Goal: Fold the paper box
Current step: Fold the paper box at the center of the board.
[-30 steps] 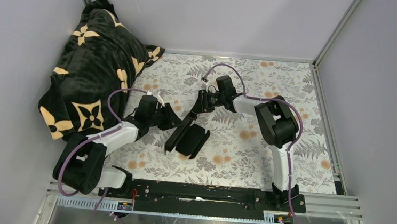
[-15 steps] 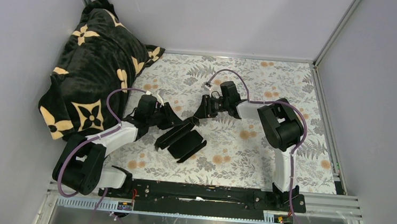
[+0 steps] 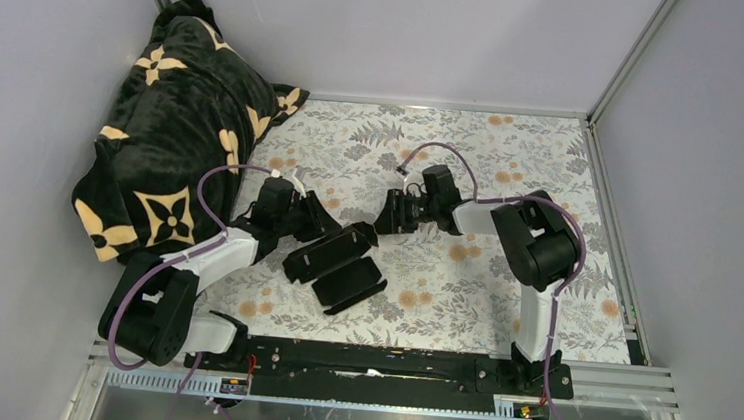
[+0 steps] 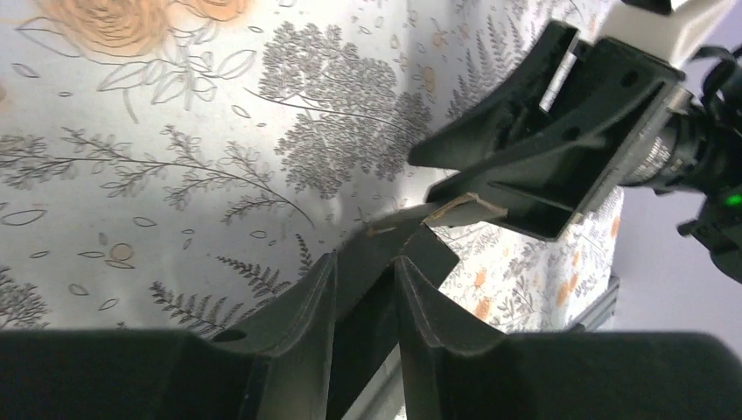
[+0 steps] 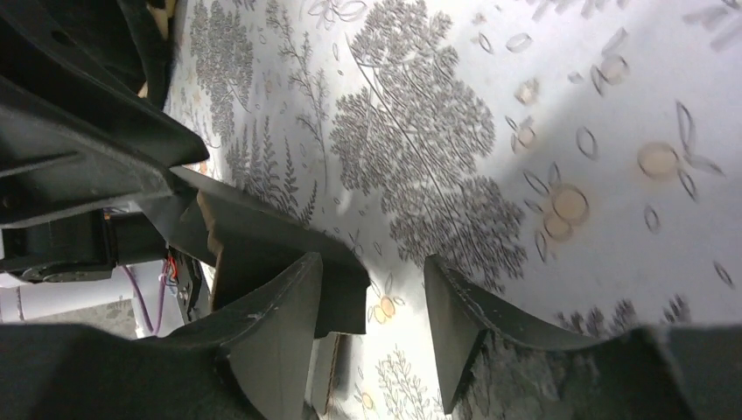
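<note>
Paper box (image 3: 336,262): partly folded black card, lying on the table (image 3: 543,153) between the two arms, a little left of centre; upper panel lifted off the lower one; far corner pointing at the right gripper (image 3: 389,215).

Left gripper (image 3: 329,231): fingers (image 4: 306,302) drawn in to a narrow gap on the far long edge of the box, near its middle; card pinched between them.

Right gripper: fingers (image 5: 280,306) parted, holding nothing; card edge just beside one finger; flowered cloth visible through most of the gap.

Handling, by judgement only:
- Light and thin; stiff across the panels, weak at the creases; tan core showing at one frayed corner, so likely to tear or dent under a hard pinch.
- Matte surface; little slip expected in the fingers; likely to slide on the cloth if pushed with the other end free.
- Take hold at a flap edge close to a crease, never mid-panel; pin one end while folding the other; press lightly.

Blanket (image 3: 179,125): heaped at the far left, well apart from the box; avoid.
</note>
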You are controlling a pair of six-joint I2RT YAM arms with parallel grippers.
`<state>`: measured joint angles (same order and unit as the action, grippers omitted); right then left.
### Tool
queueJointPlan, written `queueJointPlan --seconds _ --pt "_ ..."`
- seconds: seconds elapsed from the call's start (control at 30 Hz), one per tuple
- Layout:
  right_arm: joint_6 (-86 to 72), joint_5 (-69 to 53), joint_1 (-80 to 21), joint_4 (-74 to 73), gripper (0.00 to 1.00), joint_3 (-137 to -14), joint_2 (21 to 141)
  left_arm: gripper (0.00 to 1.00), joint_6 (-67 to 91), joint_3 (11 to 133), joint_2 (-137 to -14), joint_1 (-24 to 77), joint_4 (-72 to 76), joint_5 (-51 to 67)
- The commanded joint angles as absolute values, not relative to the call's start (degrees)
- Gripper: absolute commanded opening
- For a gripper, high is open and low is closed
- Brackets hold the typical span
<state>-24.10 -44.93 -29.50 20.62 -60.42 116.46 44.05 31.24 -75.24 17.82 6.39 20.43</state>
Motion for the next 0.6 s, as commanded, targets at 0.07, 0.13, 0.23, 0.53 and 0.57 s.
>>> queueJointPlan --seconds 0.07,0.13,0.23,0.53,0.57 --pt "-24.43 -33.89 -27.77 21.42 0.56 -56.16 108.11 0.36 42.89 30.12 -75.64 17.31 4.07 18.1" --pt "-24.14 -30.78 -27.77 20.29 0.56 -55.17 106.5 0.36 42.97 29.83 -75.52 17.39 4.28 18.31" --pt "-24.29 -28.17 -27.77 18.57 0.56 -53.87 104.93 0.36 43.14 29.39 -75.2 17.4 4.56 18.45" --pt "-24.31 -24.97 -29.23 14.62 0.51 -44.88 92.62 0.36 43.37 28.74 -73.99 17.4 4.57 18.46" --pt "-24.05 -24.7 -29.98 13.24 0.5 -44.35 91.24 0.36 43.39 28.76 -73.86 17.4 4.55 18.46"
